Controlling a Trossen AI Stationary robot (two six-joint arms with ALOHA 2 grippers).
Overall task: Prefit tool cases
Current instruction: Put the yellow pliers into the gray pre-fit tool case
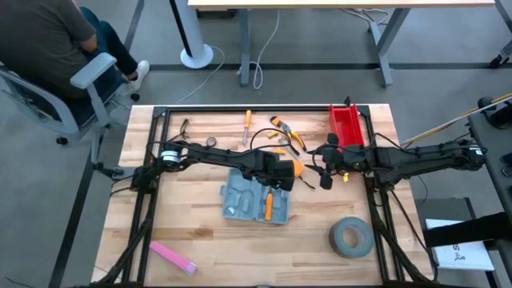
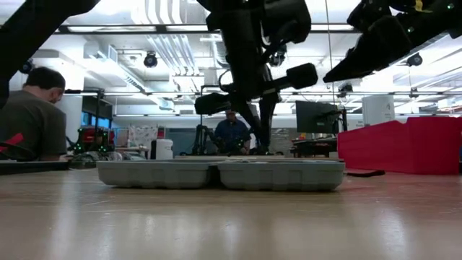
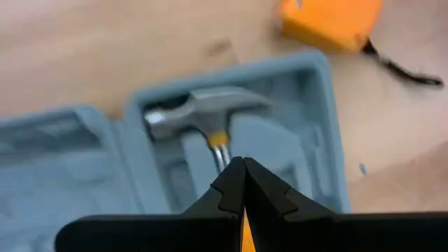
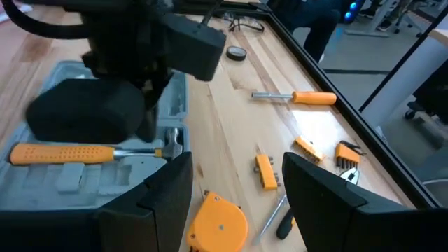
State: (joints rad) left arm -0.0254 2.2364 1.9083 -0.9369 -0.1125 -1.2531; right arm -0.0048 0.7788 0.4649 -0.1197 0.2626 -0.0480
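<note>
Wooden table (image 1: 200, 232), left claw (image 3: 243, 166) hiding hammer (image 4: 91, 152) shaft, tool case (image 1: 240, 196) open

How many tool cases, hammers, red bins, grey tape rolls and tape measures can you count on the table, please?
Tool case: 1
Hammer: 1
Red bin: 1
Grey tape roll: 1
Tape measure: 1
Total: 5
</note>
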